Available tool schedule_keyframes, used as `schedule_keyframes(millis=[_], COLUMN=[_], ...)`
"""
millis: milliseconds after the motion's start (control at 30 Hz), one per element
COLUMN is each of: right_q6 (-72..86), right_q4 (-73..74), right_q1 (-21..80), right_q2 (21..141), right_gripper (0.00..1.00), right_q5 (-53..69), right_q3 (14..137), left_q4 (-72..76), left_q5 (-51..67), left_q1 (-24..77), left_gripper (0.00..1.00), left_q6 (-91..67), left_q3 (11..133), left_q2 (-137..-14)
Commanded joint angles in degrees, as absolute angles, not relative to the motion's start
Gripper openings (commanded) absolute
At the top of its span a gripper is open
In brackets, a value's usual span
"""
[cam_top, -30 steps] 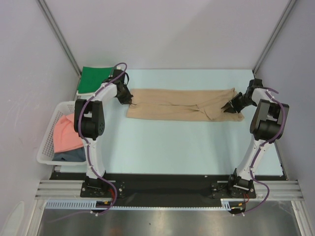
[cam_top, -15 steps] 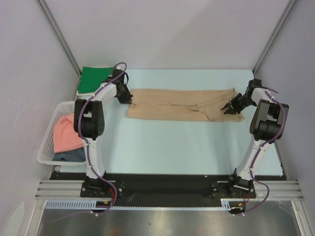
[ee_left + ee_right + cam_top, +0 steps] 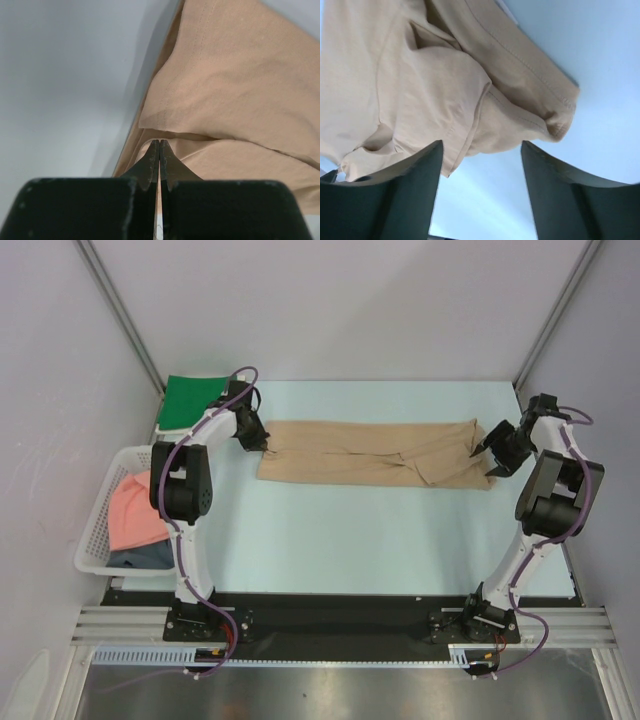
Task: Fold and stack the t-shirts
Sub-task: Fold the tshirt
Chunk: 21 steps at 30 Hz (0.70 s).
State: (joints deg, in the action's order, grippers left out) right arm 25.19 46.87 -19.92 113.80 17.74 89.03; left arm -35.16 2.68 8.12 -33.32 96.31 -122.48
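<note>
— Looking at the table (image 3: 380,540), how far along are they, do you think?

— Not far, I would say. The green shirt (image 3: 190,400) lies folded flat at the far left corner. It is the only one that looks finished.

— And the tan shirt (image 3: 375,452)?

— It is spread in a long band across the middle of the table, folded lengthwise as it seems, with the right end a little rumpled. The left end effector (image 3: 265,447) is closed tight at its left edge and appears to pinch the cloth. The right end effector (image 3: 495,450) stands wide, with nothing between its jaws, just over the right end.

— So what is left?

— The tan one needs its cross folds, and then a place on the green one. The pink shirt (image 3: 135,512) and the dark grey-blue shirt (image 3: 145,557) lie crumpled in the white basket (image 3: 95,530) at the left, not yet folded.
</note>
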Motion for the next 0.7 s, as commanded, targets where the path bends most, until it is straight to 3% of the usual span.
schedule_keyframes(millis=[0,167,233,667], right_q6=[23.7,25.8,25.2,24.1], right_q4=[46.4,44.7,45.1,43.4], right_q1=[-20.2,-20.2,-20.3,-20.2], right_q2=[112.4,115.6,117.5,122.3], right_gripper=[0.66,0.54,0.45,0.46], right_q5=[16.3,16.6,15.9,17.0], right_q3=[92.2,93.8,94.8,98.5], left_q4=[-33.6,-33.0,-33.0,-33.0], left_q5=[2.6,3.9,4.1,4.7], left_q1=[7.5,7.6,7.6,7.6], left_gripper=[0.0,0.0,0.0,0.0], left_q6=[-31.7,-32.0,-32.4,-32.3], left_q3=[96.9,97.3,97.3,97.9], left_q2=[-120.7,-121.5,-121.5,-122.3])
